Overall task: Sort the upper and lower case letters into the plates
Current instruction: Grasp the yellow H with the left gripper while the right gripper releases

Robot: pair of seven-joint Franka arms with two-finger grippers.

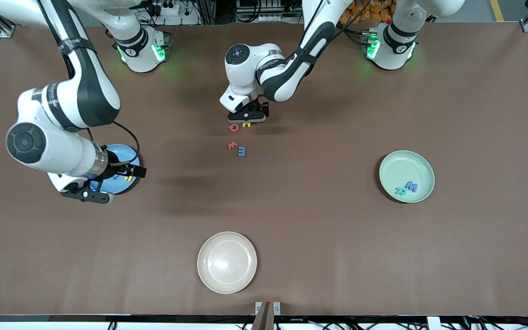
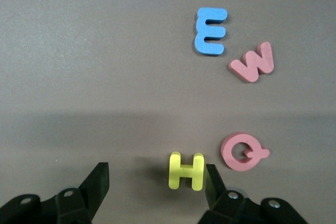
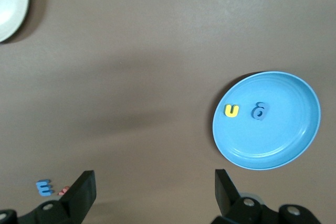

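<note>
A brown table (image 1: 291,220) carries three plates: light blue (image 1: 129,158), mint green (image 1: 406,176), cream (image 1: 227,262). Four loose letters (image 1: 239,137) lie under the left gripper (image 1: 247,120).

Left tool (image 2: 156,182) straddling yellow H (image 2: 186,171), neither finger (image 2: 212,182) touching; red Q (image 2: 242,152) beside.

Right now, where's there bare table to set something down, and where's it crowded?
Bare table spans between the cream plate and the green plate, and between the cream and blue plate. Crowded: the loose letters, yellow H, red Q, red W, blue E, under the left gripper.
</note>
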